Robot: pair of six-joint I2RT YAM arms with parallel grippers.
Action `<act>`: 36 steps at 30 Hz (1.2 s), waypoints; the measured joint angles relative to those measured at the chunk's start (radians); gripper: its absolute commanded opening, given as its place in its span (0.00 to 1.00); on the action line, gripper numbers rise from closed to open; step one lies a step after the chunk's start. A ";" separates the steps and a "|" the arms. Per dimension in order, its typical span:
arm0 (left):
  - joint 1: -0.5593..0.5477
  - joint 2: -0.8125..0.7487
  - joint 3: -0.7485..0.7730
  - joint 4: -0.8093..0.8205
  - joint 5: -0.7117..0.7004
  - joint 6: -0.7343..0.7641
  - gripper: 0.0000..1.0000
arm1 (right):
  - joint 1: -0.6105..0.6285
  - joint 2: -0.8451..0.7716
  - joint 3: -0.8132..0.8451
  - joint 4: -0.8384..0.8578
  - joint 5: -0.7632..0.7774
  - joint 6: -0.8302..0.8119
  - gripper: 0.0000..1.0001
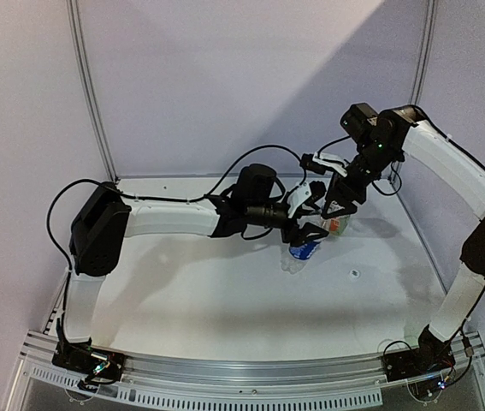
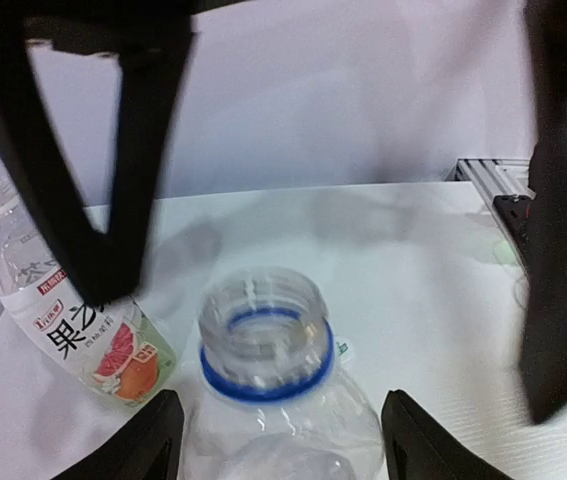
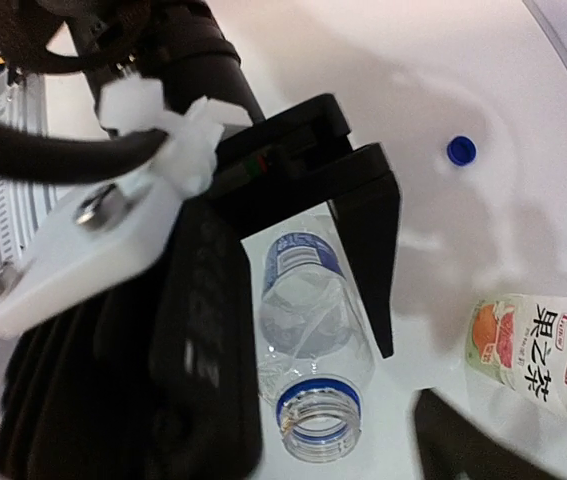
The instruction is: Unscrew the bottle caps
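Note:
The slim Pepsi bottle (image 2: 273,400) has an open neck with a blue ring and no cap. My left gripper (image 2: 283,440) is shut on its body, one finger on each side, and holds it tilted (image 1: 302,247). The blue cap (image 3: 461,150) lies loose on the table (image 1: 354,274). The wider bottle (image 2: 73,335) with the green-white-orange label is just right of the Pepsi bottle. Its top is pale, and I cannot tell whether the white cap is on it. My right gripper (image 1: 338,210) hangs open and empty above the Pepsi bottle's neck (image 3: 319,420).
The white table (image 1: 182,291) has a metal rail along its near edge and frame posts at the back corners. The wall stands close behind the bottles. Cables loop over the left wrist beside the right gripper.

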 measured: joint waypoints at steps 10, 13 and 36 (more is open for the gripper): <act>0.000 -0.018 -0.078 0.104 0.023 -0.054 0.65 | -0.174 -0.243 -0.279 0.126 -0.108 0.122 0.99; 0.000 -0.021 -0.081 0.118 0.025 -0.055 0.66 | -0.167 -0.355 -0.394 0.232 -0.088 0.205 0.99; -0.014 0.168 0.545 -0.885 0.019 0.397 0.95 | -0.548 -0.412 -0.769 0.341 -0.097 0.452 0.97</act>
